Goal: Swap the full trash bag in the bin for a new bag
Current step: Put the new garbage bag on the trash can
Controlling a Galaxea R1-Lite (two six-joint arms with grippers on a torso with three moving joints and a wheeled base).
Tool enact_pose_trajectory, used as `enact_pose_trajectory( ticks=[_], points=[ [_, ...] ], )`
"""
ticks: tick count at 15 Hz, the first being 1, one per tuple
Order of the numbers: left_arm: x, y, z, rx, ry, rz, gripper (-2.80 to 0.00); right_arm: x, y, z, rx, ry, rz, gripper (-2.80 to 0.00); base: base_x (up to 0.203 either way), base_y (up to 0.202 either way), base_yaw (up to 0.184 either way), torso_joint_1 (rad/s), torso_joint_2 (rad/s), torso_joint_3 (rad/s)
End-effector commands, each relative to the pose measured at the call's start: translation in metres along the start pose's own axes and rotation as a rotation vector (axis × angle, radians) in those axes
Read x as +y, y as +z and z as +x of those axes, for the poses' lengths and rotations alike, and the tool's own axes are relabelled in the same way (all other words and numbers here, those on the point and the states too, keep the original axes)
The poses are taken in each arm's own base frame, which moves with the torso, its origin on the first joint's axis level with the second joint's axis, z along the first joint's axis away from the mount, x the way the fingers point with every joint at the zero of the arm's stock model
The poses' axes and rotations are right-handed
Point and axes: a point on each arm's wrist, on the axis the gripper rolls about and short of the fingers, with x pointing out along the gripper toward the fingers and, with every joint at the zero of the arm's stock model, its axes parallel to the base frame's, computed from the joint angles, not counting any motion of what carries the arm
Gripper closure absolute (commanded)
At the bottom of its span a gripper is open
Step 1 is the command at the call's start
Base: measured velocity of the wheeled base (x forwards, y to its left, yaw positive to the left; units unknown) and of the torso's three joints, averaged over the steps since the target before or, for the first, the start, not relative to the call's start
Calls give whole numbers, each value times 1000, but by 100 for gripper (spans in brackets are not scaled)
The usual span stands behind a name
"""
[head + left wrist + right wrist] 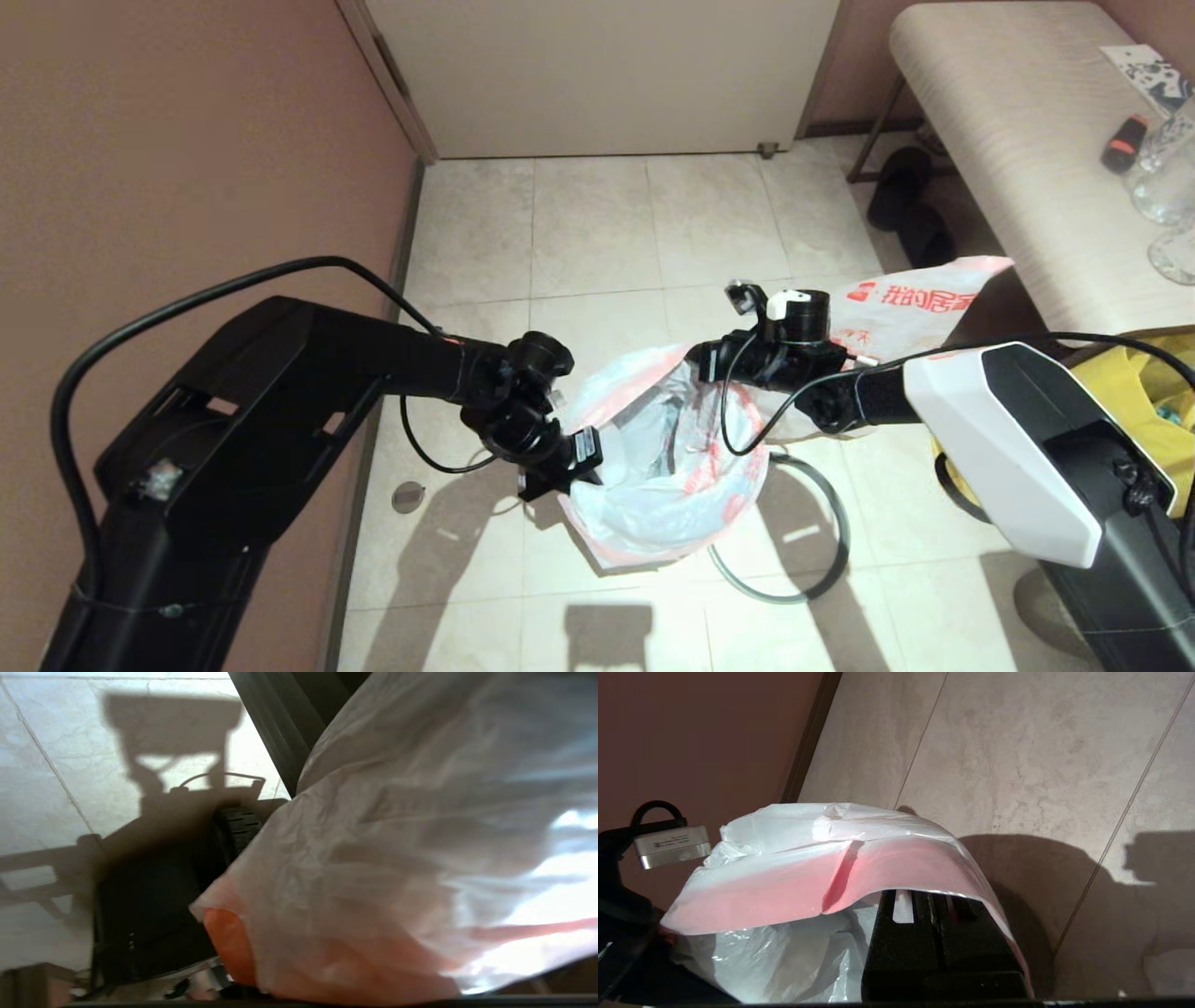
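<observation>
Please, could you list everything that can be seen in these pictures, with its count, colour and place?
new bag: one, translucent white with pink-red edge, open between the two grippers.
full trash bag: one, white with red characters, behind the right arm.
hoop: one, grey, on the floor beside the new bag.
fabric bag: one, yellow, far right.
bench: one, cream, upper right.
slippers: two, black, under the bench.
left gripper: one, black, at the new bag's left edge.
right gripper: one, black, at its right edge.

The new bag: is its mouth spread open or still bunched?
Spread open. The new bag gapes wide between the left gripper and the right gripper, each at its pink rim, inside visible.
</observation>
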Motion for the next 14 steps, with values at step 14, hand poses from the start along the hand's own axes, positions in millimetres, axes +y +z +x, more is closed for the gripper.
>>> enact_pose_trajectory(
  ticks=[14],
  points=[
    [27, -17, 28, -126, 59, 258, 0, 15, 7, -14, 195, 92, 155, 0, 0, 0, 0, 0, 0, 0]
  ],
)
